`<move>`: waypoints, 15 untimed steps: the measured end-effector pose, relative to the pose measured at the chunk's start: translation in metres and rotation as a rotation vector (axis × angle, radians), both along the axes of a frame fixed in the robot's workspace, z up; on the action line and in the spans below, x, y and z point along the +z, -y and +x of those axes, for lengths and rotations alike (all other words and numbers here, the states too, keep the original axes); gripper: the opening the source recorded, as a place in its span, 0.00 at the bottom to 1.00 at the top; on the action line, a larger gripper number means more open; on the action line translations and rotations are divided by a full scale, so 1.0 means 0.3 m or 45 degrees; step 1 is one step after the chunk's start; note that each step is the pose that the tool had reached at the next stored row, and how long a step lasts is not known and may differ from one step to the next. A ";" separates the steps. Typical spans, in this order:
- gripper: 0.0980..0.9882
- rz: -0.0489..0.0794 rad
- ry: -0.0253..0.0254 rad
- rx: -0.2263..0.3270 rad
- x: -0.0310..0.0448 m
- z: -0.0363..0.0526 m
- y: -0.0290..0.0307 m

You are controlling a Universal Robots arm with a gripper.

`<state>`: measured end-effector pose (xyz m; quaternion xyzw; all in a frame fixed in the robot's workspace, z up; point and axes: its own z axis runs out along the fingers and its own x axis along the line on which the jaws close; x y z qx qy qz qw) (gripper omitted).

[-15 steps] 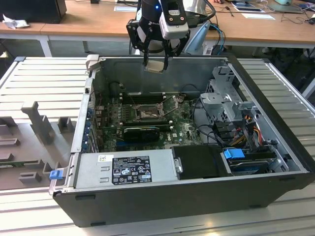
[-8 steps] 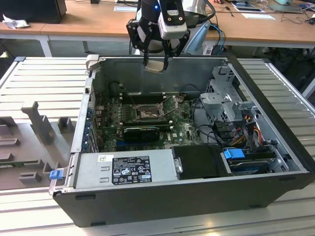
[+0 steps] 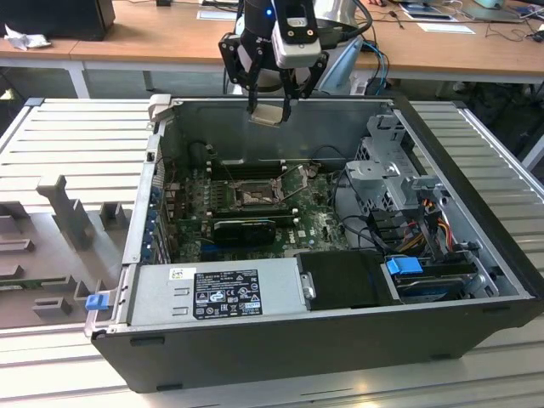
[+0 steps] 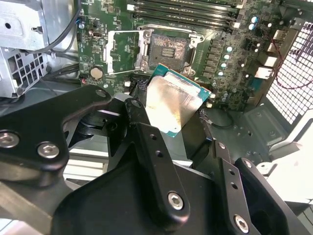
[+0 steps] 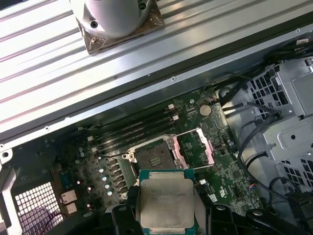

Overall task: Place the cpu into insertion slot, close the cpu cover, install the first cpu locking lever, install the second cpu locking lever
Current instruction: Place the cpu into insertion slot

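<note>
My gripper (image 3: 270, 112) hangs above the open computer case, over its back wall, shut on the cpu (image 3: 267, 116). In both wrist views the cpu (image 4: 171, 98) (image 5: 165, 200) is a pale silver square with a green edge, held flat between the two black fingers (image 4: 139, 122). The insertion slot (image 3: 253, 197) (image 4: 168, 49) (image 5: 154, 159) is a dark square socket on the green board, well below the chip and bare. Beside the socket, the cpu cover (image 4: 143, 54) (image 5: 208, 152) stands swung open.
Long black memory slots (image 4: 186, 14) run beside the socket. A power supply (image 3: 225, 293) fills the case's front, a grey drive cage (image 3: 391, 170) with cables its right in the exterior view. A grey foam tray (image 3: 51, 246) lies left of the case.
</note>
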<state>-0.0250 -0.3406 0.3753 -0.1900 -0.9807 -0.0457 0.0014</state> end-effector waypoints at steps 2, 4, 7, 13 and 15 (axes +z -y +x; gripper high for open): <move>0.48 0.000 -0.0001 -0.008 0.000 0.000 0.000; 0.48 0.000 0.0000 -0.018 0.000 0.000 0.000; 0.48 0.000 0.0000 -0.027 0.000 0.000 0.000; 0.48 0.000 0.0000 -0.046 0.000 0.000 0.000; 0.48 0.000 0.0000 -0.051 0.000 0.000 0.000</move>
